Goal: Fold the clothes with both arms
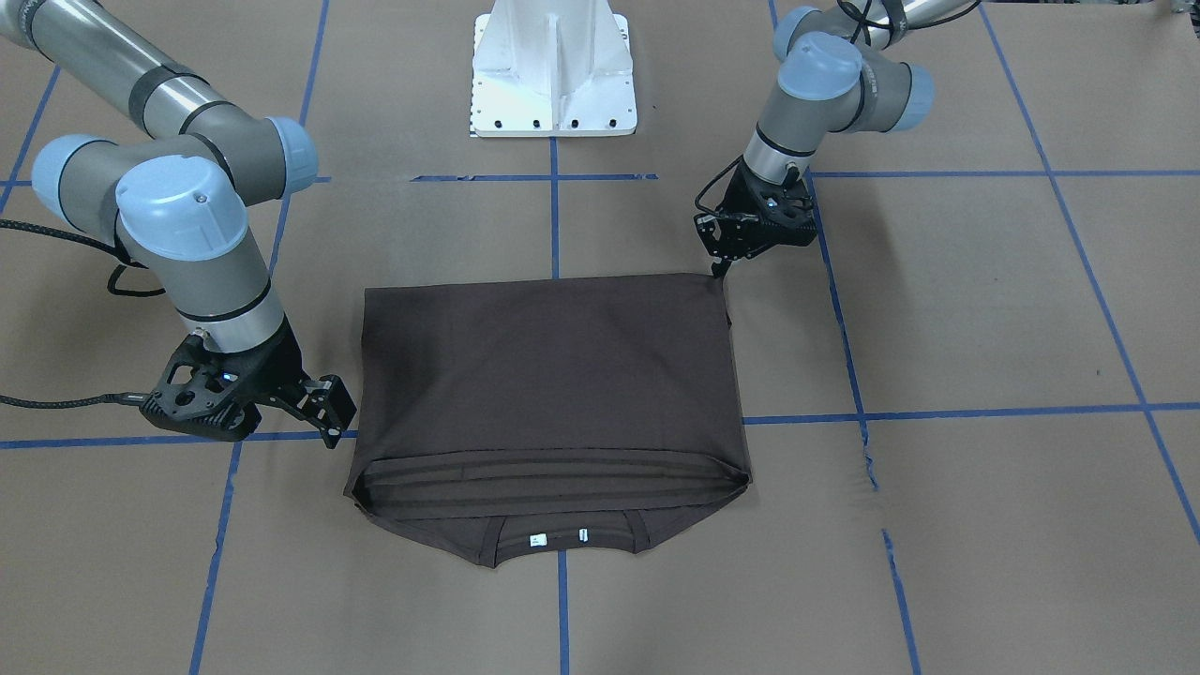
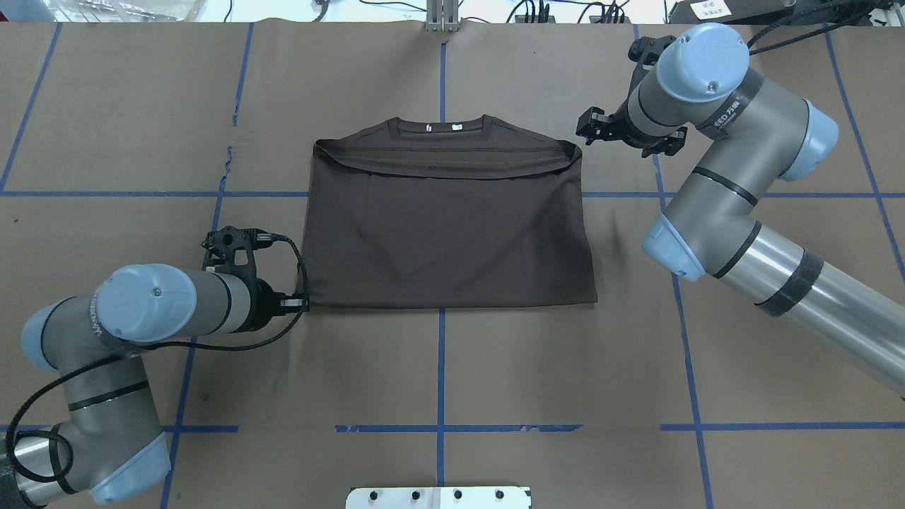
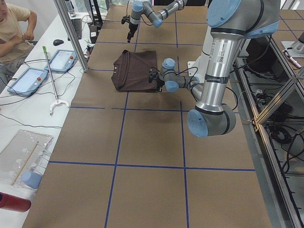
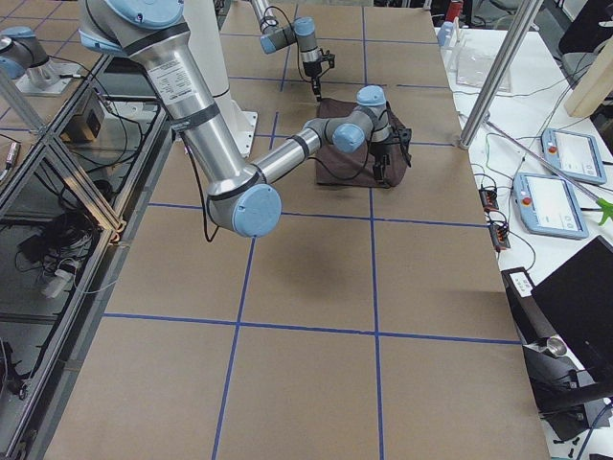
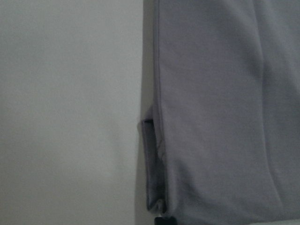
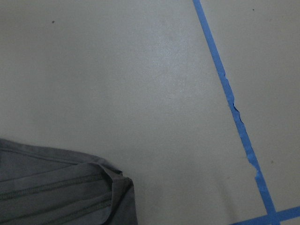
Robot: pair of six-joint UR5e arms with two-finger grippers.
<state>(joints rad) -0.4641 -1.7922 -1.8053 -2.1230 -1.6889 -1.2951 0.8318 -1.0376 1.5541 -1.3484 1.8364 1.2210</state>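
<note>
1 T-shirt [image 2: 445, 233], collar [image 2: 442, 127] pointing away from robot, long axis left-right. 2 grippers: left gripper [image 2: 302, 304] at near corner, right gripper [image 2: 584, 129] beside far corner. Left is shut, pinching the corner; right is wide open, holding nothing.

The dark brown folded cotton T-shirt [image 1: 548, 375] lies flat in the middle of the brown paper-covered desk [image 1: 937, 328], collar end away from the white metal pedestal base [image 1: 553, 84]. The black two-finger left gripper [image 1: 718, 269] is at the shirt's base-side left corner. The black two-finger right gripper [image 1: 337, 420] is just beside its right edge near the collar end.
</note>
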